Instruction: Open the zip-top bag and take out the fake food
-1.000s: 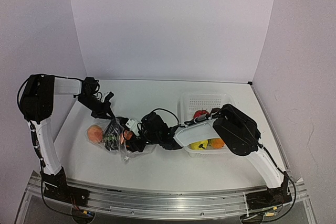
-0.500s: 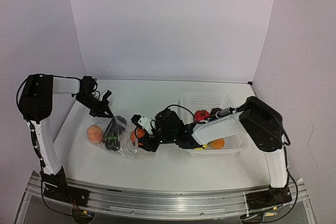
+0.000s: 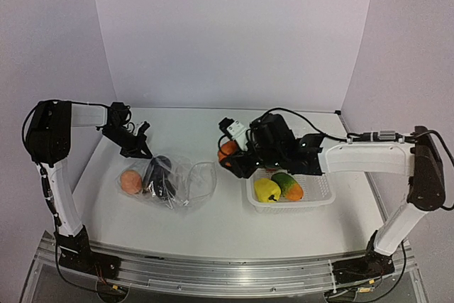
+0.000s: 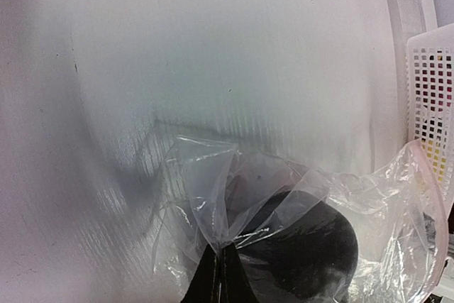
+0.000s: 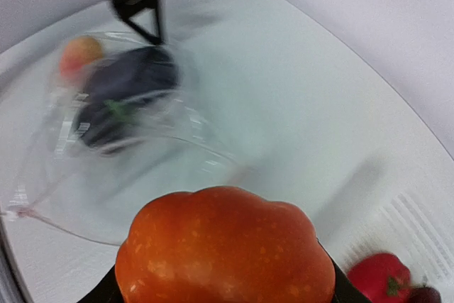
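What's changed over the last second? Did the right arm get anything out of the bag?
The right gripper, closed on an orange lobed plastic fruit, pulled it out of the clear zip-top plastic bag and carried it right, toward the white mesh plastic basket. Unchanged: the left gripper still pinches the bag's corner; the peach-coloured piece and dark purple piece remain inside.

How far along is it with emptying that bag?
Done: the bag is open, and a yellow piece, an orange-green piece and a red piece lie in the basket.
In hand: the right pincer holds an orange piece near the basket; the left pincer pinches the bag.
Left: a peach piece and dark purple food inside the bag.
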